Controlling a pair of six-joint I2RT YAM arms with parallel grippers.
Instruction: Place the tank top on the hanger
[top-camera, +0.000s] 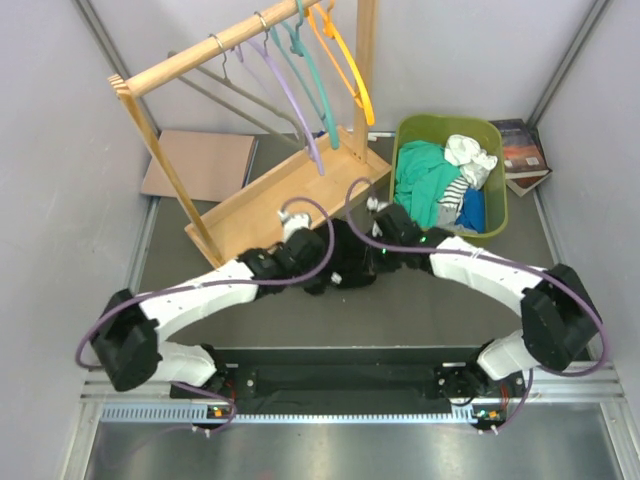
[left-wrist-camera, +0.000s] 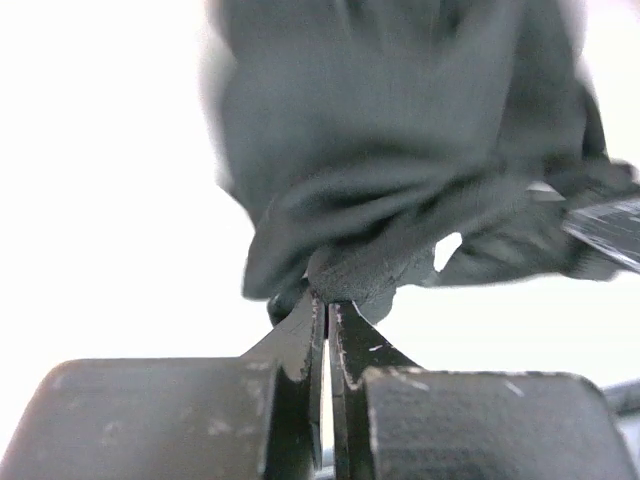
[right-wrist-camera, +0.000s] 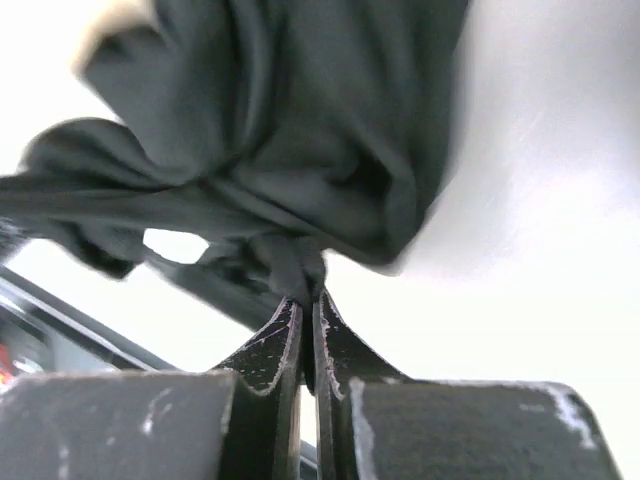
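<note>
The black tank top (top-camera: 345, 262) hangs bunched between my two grippers above the dark table, in front of the wooden rack. My left gripper (top-camera: 312, 250) is shut on one bunched part of it; in the left wrist view the fabric (left-wrist-camera: 400, 150) hangs from my closed fingertips (left-wrist-camera: 305, 320). My right gripper (top-camera: 375, 250) is shut on another part; in the right wrist view the cloth (right-wrist-camera: 290, 130) is pinched at my fingertips (right-wrist-camera: 290, 320). The orange hanger (top-camera: 345, 55) hangs at the right end of the rack's rail, well behind both grippers.
A wooden rack (top-camera: 270, 200) stands behind the arms, with a teal hanger (top-camera: 305, 60), a lilac hanger (top-camera: 290, 100) and a grey hanger (top-camera: 235, 85) on its rail. A green basket (top-camera: 405, 135) of clothes sits at the right. Books (top-camera: 525, 155) lie far right, a cardboard sheet (top-camera: 200, 160) far left.
</note>
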